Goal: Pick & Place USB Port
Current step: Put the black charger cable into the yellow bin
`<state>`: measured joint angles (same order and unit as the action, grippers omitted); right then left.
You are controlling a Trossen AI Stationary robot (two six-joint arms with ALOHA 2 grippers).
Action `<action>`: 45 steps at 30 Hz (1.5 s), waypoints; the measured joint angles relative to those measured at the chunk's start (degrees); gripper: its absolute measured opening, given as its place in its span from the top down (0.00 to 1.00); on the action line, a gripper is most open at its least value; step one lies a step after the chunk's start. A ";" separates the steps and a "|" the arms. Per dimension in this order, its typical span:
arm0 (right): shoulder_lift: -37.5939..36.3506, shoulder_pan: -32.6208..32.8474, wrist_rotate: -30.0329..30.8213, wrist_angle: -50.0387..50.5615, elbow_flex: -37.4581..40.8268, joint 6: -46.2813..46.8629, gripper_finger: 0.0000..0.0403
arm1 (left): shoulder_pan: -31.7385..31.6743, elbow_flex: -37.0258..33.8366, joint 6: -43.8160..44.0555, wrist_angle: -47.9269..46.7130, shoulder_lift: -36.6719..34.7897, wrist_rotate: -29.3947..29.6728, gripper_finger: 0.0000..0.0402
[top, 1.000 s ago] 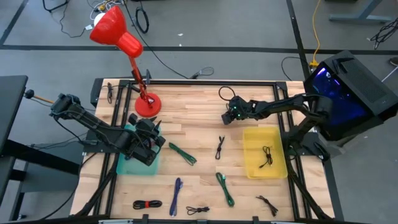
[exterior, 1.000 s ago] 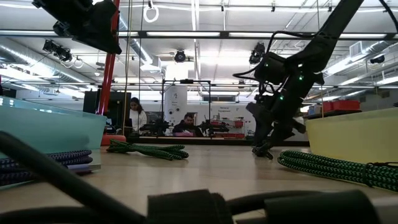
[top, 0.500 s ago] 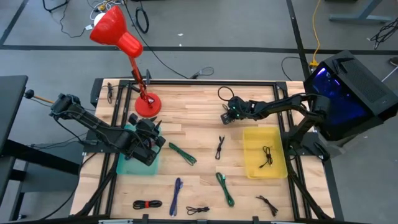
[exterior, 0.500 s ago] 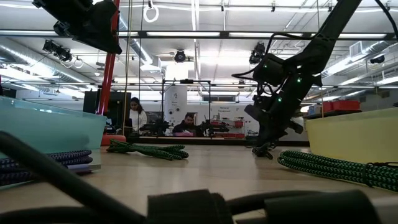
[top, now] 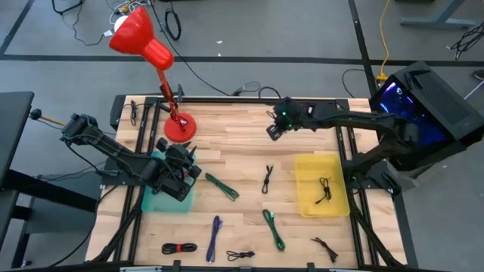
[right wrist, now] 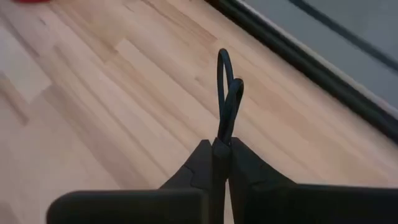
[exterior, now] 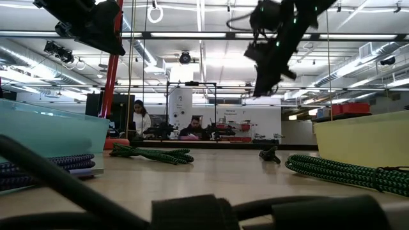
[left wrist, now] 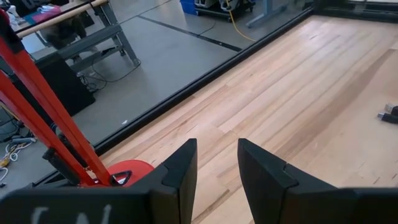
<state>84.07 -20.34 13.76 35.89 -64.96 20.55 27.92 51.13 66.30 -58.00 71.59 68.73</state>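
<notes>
Wooden table (top: 234,155) with black frame, cables scattered across it. Near edge, in the high view: red-tied black cable (top: 178,248), blue cable (top: 215,228), small black cable (top: 240,255), green braided cable (top: 273,229), another black cable (top: 326,247).

Mid table: left gripper (left wrist: 214,163) parked over the teal bin (top: 155,201), fingers apart, nothing between them. Dark green cable (top: 221,187) sits just beside that bin. Loose black cable (top: 268,179) lies between it and the yellow bin (top: 308,165), which holds one coiled black cable (top: 325,189).

Far side: right gripper (right wrist: 221,152) raised off the table near the back rail, pinched on a black USB cable (right wrist: 226,104); a loop of it sticks out past the fingertips. Low view confirms the gripper (exterior: 267,61) well above the surface.

Red desk lamp (top: 146,47) has its base on the far left of the table, with a small black cable (top: 134,112) near the back-left corner.

Beyond the table, low view shows a workshop with two people (exterior: 140,119) far back, one standing and one seated.
</notes>
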 joint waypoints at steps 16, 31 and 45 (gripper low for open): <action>-12.15 26.83 15.87 30.94 -9.62 21.02 0.96 | 0.00 0.00 -0.12 6.75 0.00 -1.65 0.70; -11.78 54.26 11.30 44.91 -2.04 60.89 0.96 | 4.58 0.03 -30.34 38.65 4.06 -15.71 0.70; -11.76 61.11 4.70 47.59 4.96 74.98 0.96 | 5.46 0.00 -33.99 41.88 6.95 -22.49 0.70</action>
<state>72.31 40.77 18.46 83.48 -60.00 95.53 33.38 51.13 32.32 -16.12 78.55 46.24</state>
